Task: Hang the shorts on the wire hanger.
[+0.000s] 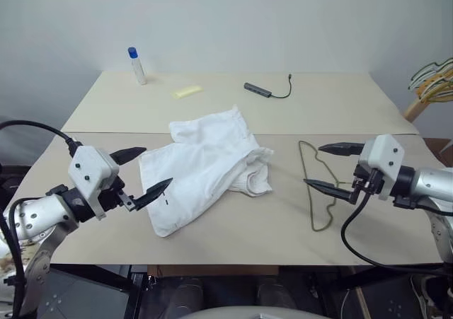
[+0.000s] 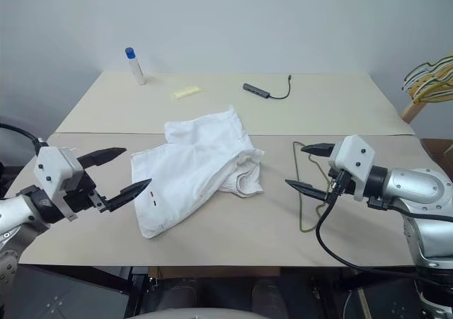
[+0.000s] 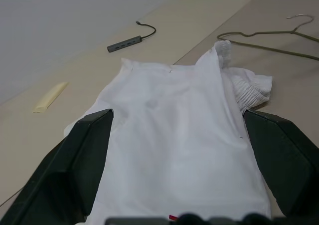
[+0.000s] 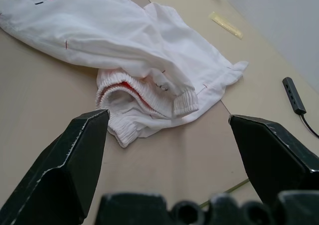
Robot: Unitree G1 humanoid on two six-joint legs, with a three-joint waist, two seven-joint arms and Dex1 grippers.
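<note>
1. Lying crumpled near the middle of the beige desk (image 1: 354, 107), the shorts (image 1: 205, 165) are seen from the head camera with the wire hanger (image 1: 316, 184) flat on the desk just to their right, apart from the fabric. The left gripper (image 1: 150, 170) hovers at the shorts' left edge, fingers spread wide and empty. The right gripper (image 1: 330, 167) hangs over the hanger, also wide and empty. At the far side stand a blue-capped bottle (image 1: 136, 66), a yellow strip (image 1: 187, 91) and a grey adapter with a cable (image 1: 259, 88); a bunch of hangers (image 1: 433, 75) shows at the right edge.
2. Left wrist view: the wide black fingers (image 3: 75, 170) frame the shorts (image 3: 184, 135), with the hanger (image 3: 269, 38) beyond.
3. Right wrist view: spread fingers (image 4: 75, 160) frame the shorts' ribbed waistband (image 4: 144, 98), which shows a pink tint inside.
</note>
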